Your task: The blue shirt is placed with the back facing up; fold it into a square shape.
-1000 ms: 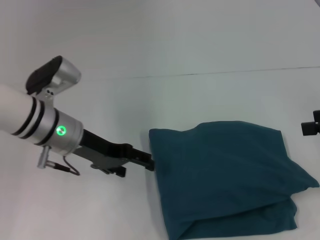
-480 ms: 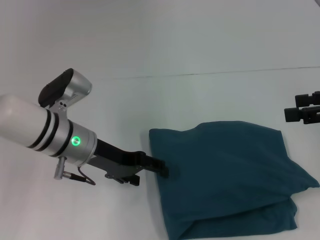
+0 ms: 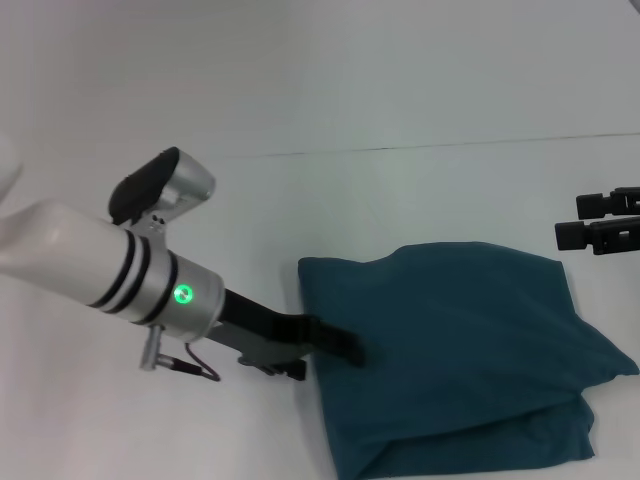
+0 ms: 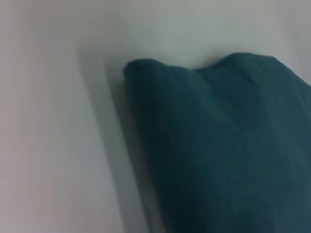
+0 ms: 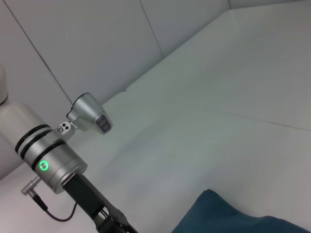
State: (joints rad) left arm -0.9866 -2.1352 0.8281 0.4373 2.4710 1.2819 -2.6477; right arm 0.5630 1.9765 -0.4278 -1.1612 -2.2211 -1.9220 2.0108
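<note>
The blue shirt [image 3: 455, 355] lies folded in a soft, limp bundle at five o'clock on the table [image 3: 400, 200]; it looks light and floppy, best pinched at a layered edge. The left gripper [image 3: 345, 345] reaches over its nine o'clock edge, spread wide. At three o'clock, beyond the shirt, the right gripper [image 3: 570, 220] hovers spread.

A plain white table [image 3: 400, 90] with a seam.

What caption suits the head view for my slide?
Left pincer over the folded shirt's edge; right pincer beyond its far corner.
</note>
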